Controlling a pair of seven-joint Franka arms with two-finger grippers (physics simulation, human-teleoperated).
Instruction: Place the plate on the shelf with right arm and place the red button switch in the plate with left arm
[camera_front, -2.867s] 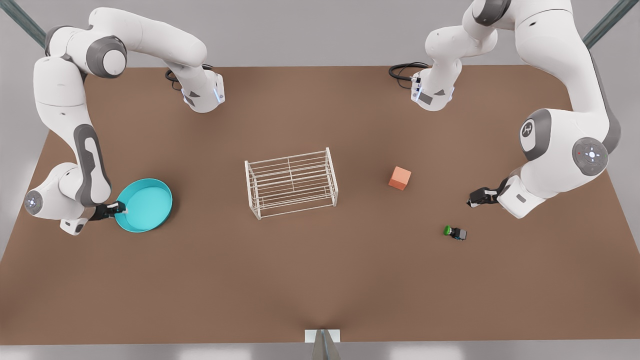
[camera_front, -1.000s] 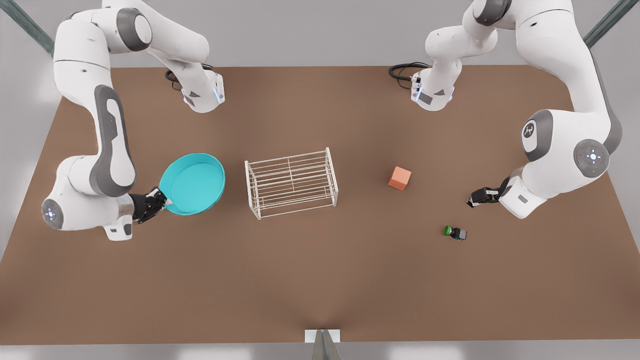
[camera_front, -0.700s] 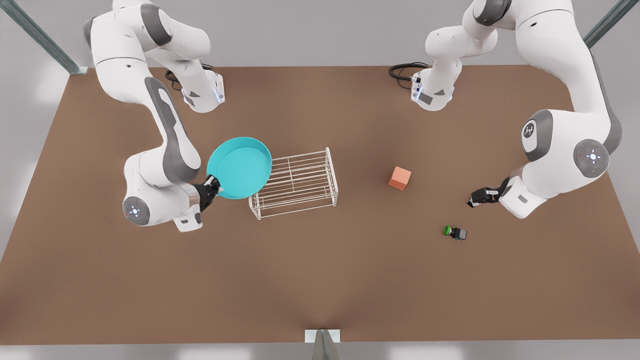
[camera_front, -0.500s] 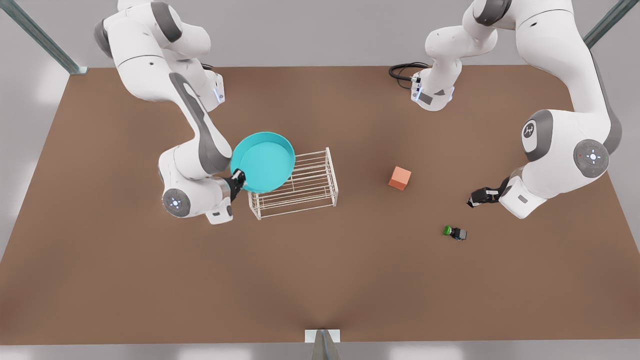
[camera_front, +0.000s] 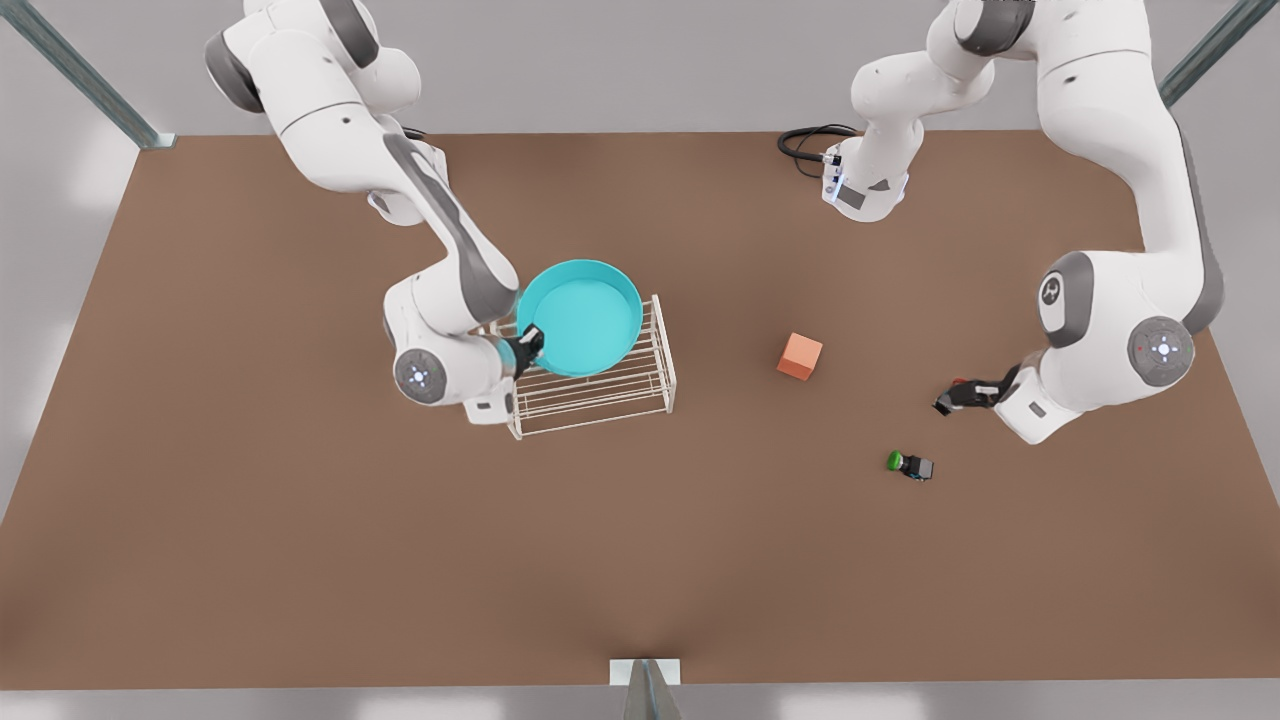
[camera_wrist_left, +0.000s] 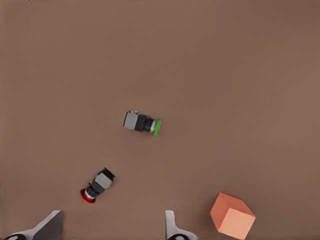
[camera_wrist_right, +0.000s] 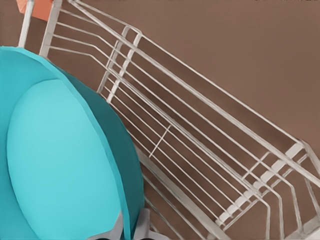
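Three cameras: one high overview, two on the wrists.
The front view looks steeply down on the whole table (camera_front: 300, 560); the left wrist view faces straight down from above, the right sits close, and both share the orange cube (camera_wrist_left: 232, 216).

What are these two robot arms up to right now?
The right gripper pinches the rim of the turquoise plate and holds it over the white wire shelf, not yet released. The left gripper, its fingers open, hovers above the brown table near the red button switch, which lies on its side. A green-capped switch and an orange cube sit nearby.
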